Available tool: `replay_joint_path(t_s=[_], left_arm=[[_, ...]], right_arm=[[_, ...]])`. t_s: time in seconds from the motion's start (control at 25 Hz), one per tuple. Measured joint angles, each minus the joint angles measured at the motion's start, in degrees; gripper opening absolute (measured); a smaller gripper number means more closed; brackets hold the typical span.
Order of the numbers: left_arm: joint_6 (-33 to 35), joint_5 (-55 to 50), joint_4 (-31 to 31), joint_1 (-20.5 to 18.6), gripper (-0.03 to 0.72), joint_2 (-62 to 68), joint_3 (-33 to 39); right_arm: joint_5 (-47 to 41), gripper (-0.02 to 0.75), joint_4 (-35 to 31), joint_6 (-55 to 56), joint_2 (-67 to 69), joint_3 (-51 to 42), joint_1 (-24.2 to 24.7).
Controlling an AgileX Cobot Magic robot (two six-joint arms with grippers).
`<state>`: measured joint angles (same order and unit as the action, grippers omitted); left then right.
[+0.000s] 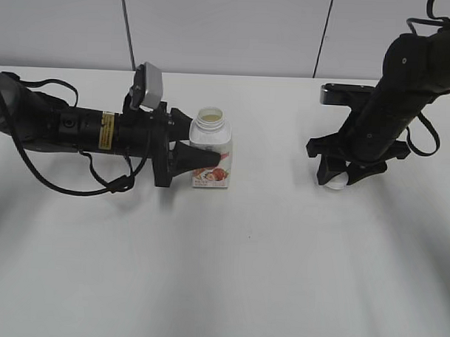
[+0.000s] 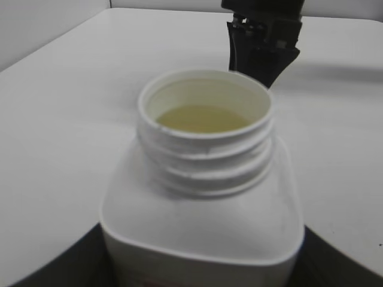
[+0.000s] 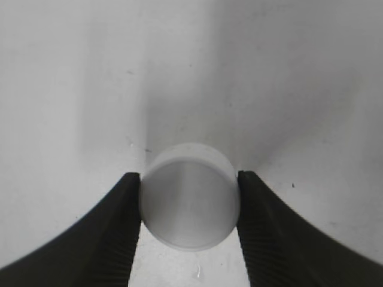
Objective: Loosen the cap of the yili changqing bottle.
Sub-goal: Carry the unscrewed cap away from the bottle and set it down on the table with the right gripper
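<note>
The yili changqing bottle (image 1: 211, 149) stands upright left of the middle of the white table, its neck open with no cap on it. My left gripper (image 1: 202, 154) is shut on the bottle's body from the left. The left wrist view shows the bottle (image 2: 203, 203) close up, with its threaded neck and pale liquid inside, and my dark fingers at both lower corners. The white cap (image 3: 190, 196) sits between the two fingers of my right gripper (image 3: 189, 203), which is shut on it, down at the table top at the right (image 1: 335, 180).
The white table (image 1: 229, 272) runs to a grey wall at the back. My right arm (image 2: 263, 42) shows as a dark shape beyond the bottle in the left wrist view. Black cables hang from both arms.
</note>
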<state>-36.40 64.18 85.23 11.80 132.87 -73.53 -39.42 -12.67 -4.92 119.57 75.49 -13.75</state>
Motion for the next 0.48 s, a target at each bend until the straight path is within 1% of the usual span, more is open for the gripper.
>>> replay_joint_path(t_s=[0.28,0.36,0.48], left_arm=[[0.00,-0.04,1.46,0.00,0.396,0.00,0.00],[0.00,-0.04,2.37,0.00,0.396,0.00,0.00],[0.00,0.56,4.68,0.00,0.396,0.00,0.00]], right_arm=[[0.05,0.389,-0.06,-1.07,0.00,0.00,0.00],[0.05,0.416,-0.21,-1.34,0.00,0.00,0.00],[0.00,0.477,-0.64,-1.87,0.00,0.00,0.00]])
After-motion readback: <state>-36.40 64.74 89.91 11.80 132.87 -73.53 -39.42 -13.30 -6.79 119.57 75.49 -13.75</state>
